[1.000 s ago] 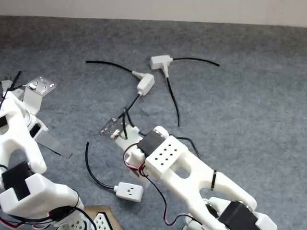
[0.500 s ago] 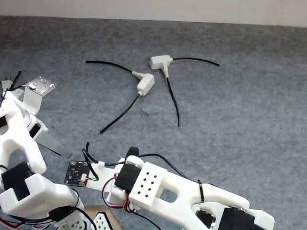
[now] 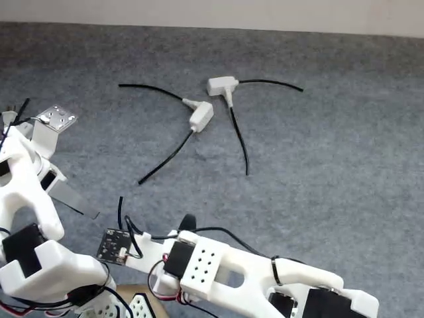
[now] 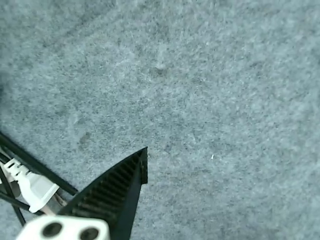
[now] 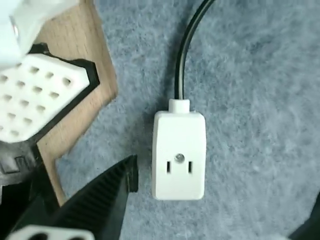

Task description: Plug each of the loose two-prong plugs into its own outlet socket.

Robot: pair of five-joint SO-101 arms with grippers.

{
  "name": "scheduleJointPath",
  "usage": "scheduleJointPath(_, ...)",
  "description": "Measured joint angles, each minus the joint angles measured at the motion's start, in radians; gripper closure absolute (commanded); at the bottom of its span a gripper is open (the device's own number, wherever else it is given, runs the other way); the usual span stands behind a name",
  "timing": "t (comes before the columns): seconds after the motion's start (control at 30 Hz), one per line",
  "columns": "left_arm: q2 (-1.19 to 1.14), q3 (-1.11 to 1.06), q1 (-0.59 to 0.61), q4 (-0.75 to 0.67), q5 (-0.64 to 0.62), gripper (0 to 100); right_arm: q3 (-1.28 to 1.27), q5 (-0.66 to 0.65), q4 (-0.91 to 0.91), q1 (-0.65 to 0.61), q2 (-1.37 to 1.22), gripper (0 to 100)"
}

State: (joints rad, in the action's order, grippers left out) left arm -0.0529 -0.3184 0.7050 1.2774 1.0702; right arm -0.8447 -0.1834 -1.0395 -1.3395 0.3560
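Grey carpet-like cover on bench (image 3: 344,152). Outlet socket (image 5: 179,155) lies flat, slot face up, directly under my right hand (image 5: 220,200). Hand released, jaws wide apart, socket between them, nearer to dark finger (image 5: 100,200). Socket long axis follows its black cable (image 5: 187,45), pointing away from hand. Right arm is nearer one. Left hand (image 3: 71,197) off to side of socket, jaws open. Right wrist view gives slots; in high view my arm covers socket. High view gives angled plug piece (image 3: 201,116) and T-shaped plug piece (image 3: 222,85), both well beyond socket; they look already joined, not sure.

Grey carpet (image 3: 331,146): plug (image 3: 201,116), second plug (image 3: 222,86), outlet socket (image 5: 179,155).
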Motion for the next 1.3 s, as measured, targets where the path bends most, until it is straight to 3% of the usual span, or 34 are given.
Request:
scheduleJointPath(0.2, 0.0, 0.0, 0.018, 0.0, 0.0, 32, -0.109, 0.003, 0.103, 0.011, 0.005, 50.5)
scheduleJointPath(0.47, 0.0, 0.0, 0.041, 0.0, 0.0, 32, -0.144, -0.046, 0.175, 0.187, 0.003, 51.2)
scheduleJointPath(0.53, 0.0, 0.0, 0.044, 0.0, 0.0, 32, -0.146, -0.054, 0.178, 0.233, 0.003, 57.2)
scheduleJointPath(0.73, 0.0, 0.0, 0.044, 0.0, 0.0, 32, -0.146, -0.083, 0.178, 0.276, 0.003, 93.0)
scheduleJointPath(0.8, 0.0, 0.0, 0.044, 0.0, 0.0, 32, -0.146, -0.083, 0.178, 0.276, 0.003, 99.4)
scheduleJointPath(0.9, 0.0, 0.0, 0.044, 0.0, 0.0, 32, -0.146, -0.083, 0.178, 0.276, 0.003, 90.2)
scheduleJointPath(1.07, 0.0, 0.0, 0.044, 0.003, 0.0, 32, -0.146, -0.141, 0.196, 0.236, 0.003, 64.0)
scheduleJointPath(1.3, 0.0, 0.0, 0.052, 0.009, 0.015, 32, -0.146, -0.245, 0.199, 0.164, 0.003, 60.4)
